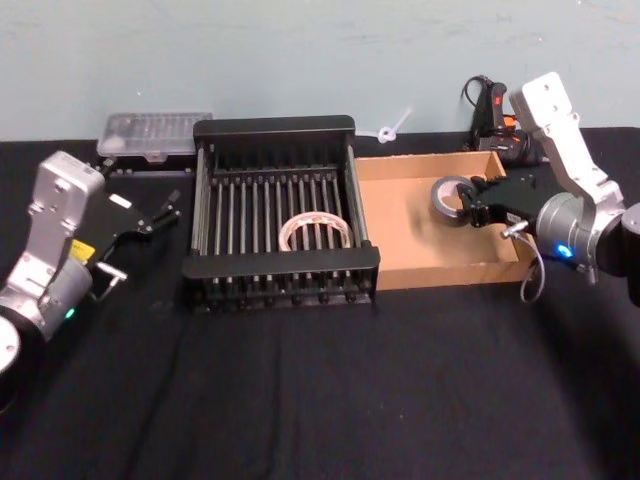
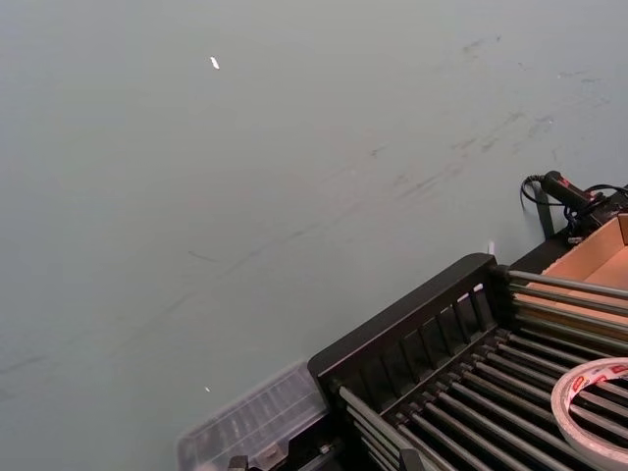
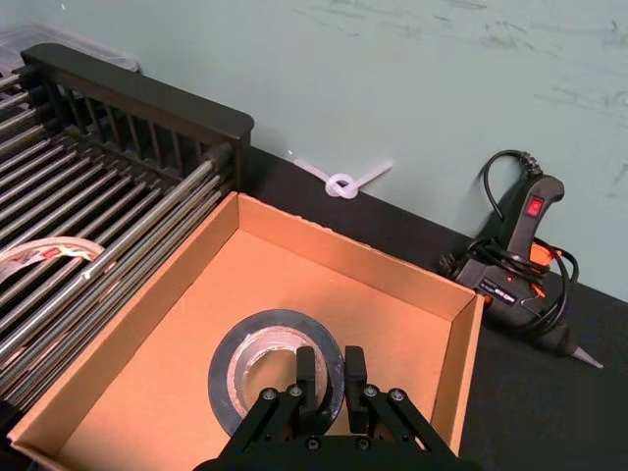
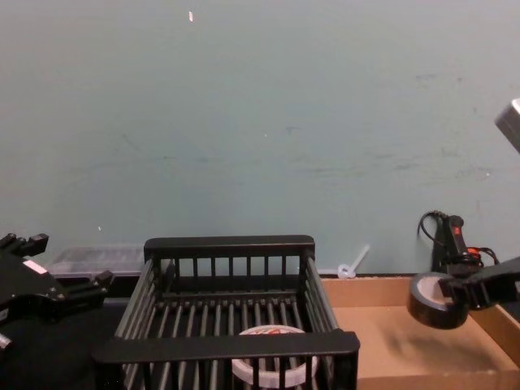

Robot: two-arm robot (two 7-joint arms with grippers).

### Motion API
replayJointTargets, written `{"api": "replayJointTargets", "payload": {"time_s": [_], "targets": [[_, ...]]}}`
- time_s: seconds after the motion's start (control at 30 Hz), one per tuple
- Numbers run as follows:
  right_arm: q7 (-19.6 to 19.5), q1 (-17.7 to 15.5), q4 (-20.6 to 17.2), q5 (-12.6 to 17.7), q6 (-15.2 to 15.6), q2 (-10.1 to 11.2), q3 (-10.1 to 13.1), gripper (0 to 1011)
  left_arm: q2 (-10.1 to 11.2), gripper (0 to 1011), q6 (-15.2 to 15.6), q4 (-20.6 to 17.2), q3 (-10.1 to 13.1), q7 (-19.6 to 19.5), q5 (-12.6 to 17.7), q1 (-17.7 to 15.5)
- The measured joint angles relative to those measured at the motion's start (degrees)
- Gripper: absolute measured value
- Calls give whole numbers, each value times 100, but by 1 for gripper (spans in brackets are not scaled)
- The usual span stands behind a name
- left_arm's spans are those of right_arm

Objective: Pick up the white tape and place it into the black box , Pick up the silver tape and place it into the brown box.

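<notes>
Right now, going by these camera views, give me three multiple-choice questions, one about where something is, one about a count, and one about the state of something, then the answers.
1. Where is the white tape?
A. Lying on the bars inside the black box
B. In the brown box
C. On the table in front of both boxes

2. How many rolls of tape are there?
A. One
B. Two
C. Four

3. What is the right end effector doing?
A. Hanging open above the black box
B. Resting on the table, holding nothing
C. Shut on the silver tape, above the brown box

Answers:
1. A: the white tape lies flat on the bars of the black box.
2. B: just the white and the silver tape.
3. C: the right end effector pinches the roll's wall, and the chest view shows it held clear of the floor of the brown box.
</notes>
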Motion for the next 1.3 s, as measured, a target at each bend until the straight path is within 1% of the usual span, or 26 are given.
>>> {"api": "replayJointTargets", "payload": {"time_s": [0.83,0.87,0.93,0.97,1.07,1.1,1.13,1.2,1.23,1.3], "targets": [[7,-19,-45,13,8,25,-13,178,0,1001,0,0,0,0,0,0],[8,-20,-45,14,8,26,-13,214,0,1001,0,0,0,0,0,0],[8,-20,-46,15,9,27,-13,253,0,1001,0,0,0,0,0,0],[9,-21,-47,16,9,27,-14,311,0,1001,0,0,0,0,0,0],[10,-22,-48,17,10,29,-14,369,0,1001,0,0,0,0,0,0],[10,-23,-49,18,10,30,-13,400,0,1001,0,0,0,0,0,0],[10,-23,-50,18,10,30,-14,452,0,1001,0,0,0,0,0,0],[10,-24,-51,19,10,31,-14,489,0,1001,0,0,0,0,0,0],[10,-24,-51,19,10,31,-14,548,0,1001,0,0,0,0,0,0],[10,-25,-53,21,10,32,-14,593,0,1001,0,0,0,0,0,0]]}}
